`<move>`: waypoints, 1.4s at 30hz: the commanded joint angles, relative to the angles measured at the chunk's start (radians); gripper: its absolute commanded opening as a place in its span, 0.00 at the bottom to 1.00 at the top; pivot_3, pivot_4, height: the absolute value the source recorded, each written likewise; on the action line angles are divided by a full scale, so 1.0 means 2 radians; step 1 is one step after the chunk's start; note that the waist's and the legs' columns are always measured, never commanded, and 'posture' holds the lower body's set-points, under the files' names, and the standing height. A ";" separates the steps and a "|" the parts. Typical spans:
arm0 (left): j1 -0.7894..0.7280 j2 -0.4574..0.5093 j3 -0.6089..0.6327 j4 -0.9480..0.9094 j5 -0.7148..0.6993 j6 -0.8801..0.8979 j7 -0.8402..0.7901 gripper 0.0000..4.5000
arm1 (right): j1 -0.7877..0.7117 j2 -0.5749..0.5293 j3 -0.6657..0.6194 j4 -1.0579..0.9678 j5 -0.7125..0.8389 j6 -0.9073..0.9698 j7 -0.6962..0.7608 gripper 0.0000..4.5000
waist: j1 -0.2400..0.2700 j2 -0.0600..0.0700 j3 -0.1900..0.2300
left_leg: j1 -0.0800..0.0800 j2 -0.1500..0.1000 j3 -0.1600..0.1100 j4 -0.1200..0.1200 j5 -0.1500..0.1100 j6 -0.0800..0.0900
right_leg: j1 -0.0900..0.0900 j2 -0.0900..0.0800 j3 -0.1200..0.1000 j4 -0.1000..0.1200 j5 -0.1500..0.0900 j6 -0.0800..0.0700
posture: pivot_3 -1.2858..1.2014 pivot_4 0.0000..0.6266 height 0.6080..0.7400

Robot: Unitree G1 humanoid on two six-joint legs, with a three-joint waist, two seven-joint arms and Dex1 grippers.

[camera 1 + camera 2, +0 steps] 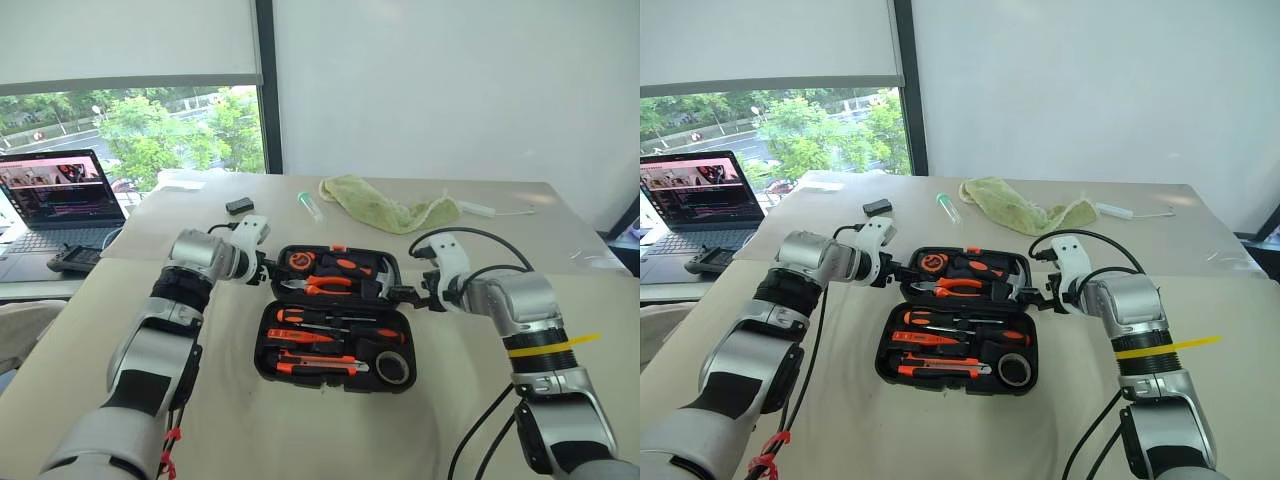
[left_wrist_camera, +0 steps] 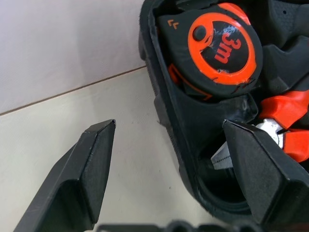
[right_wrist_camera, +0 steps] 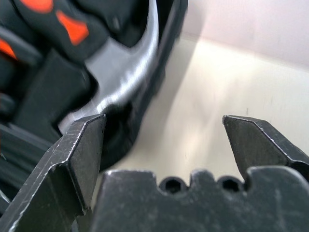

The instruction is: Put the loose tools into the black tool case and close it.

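Now the black tool case (image 1: 335, 318) lies open on the bench (image 1: 300, 430), its lid half away from the robot. 2 screwdrivers (image 1: 325, 317), the utility knife (image 1: 320, 365) and the small tape roll (image 1: 392, 367) sit in the near half; the pliers (image 1: 320, 285) and tape measure (image 2: 217, 46) fill the lid. The left end effector (image 1: 268, 270) is released, straddling the lid's left rim. The right end effector (image 1: 408, 294), also released, straddles the right rim beside the hammer (image 3: 123, 79).
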 commanded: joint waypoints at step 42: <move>0.278 0.006 0.085 -0.485 -0.033 0.040 0.046 0.00 | 0.218 0.039 -0.075 -0.345 0.024 -0.046 -0.021 0.00 | 0.004 0.000 0.000 | -0.001 -0.001 0.000 -0.003 0.002 -0.002 | -0.004 -0.001 0.002 0.002 0.000 -0.001 | 0.52 0.24 1.00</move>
